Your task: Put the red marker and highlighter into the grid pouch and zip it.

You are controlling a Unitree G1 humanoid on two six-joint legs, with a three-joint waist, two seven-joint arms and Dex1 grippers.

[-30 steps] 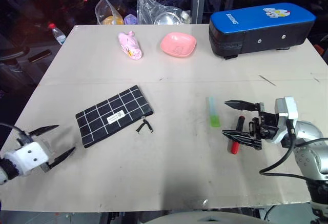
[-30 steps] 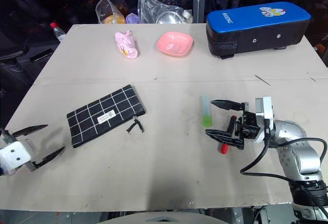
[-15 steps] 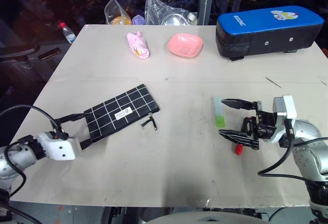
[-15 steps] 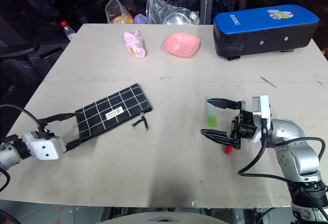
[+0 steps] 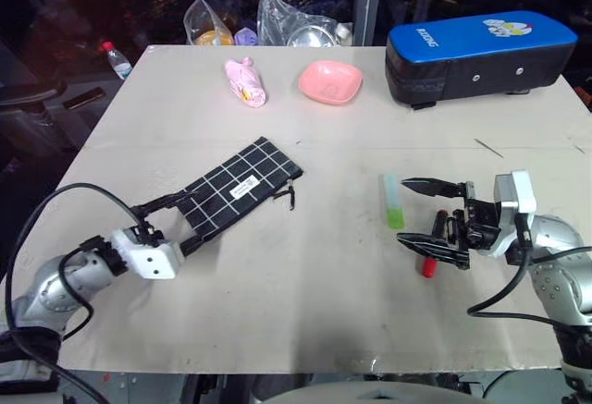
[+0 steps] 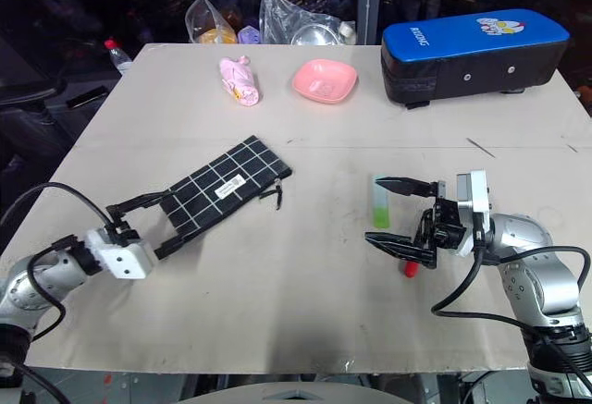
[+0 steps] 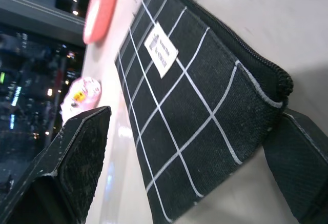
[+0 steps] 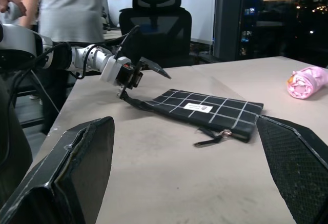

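A: Where's the grid pouch (image 5: 239,189)?

B: Flat on the tabletop (image 5: 305,293), left of the middle, lying at a slant with its small white label up. Its black zipper pull (image 5: 286,196) trails off the end nearer the centre.

A: And the left gripper (image 5: 176,226)?

B: At the pouch's near-left end, fingers spread wide, one on each side of that end. From the left wrist view the fabric corner sits between them (one finger (image 7: 297,157) looks just beside the corner, though I can't say it touches). Nothing is grasped.

A: The highlighter (image 5: 392,202)?

B: Right of centre, lying on the tabletop, pale body with the green end toward the robot. The red marker (image 5: 431,258) is just in front of it to the right, its red end nearest the robot.

A: Is the right gripper (image 5: 418,214) holding either?

B: No. Its fingers are released and wide apart, pointing toward the left. The lower finger crosses in front of the marker, the upper one ends just beside the highlighter.

A: What else is out there?

B: Along the far edge: a pink pouch (image 5: 245,82), a pink dish (image 5: 330,81), and a big blue-topped black case (image 5: 476,48). Plastic bags (image 5: 277,23) sit behind, and a small bottle (image 5: 117,58) stands off the far-left corner. The right wrist view catches a person in a grey shirt (image 8: 72,8) standing beside an office chair (image 8: 156,21).
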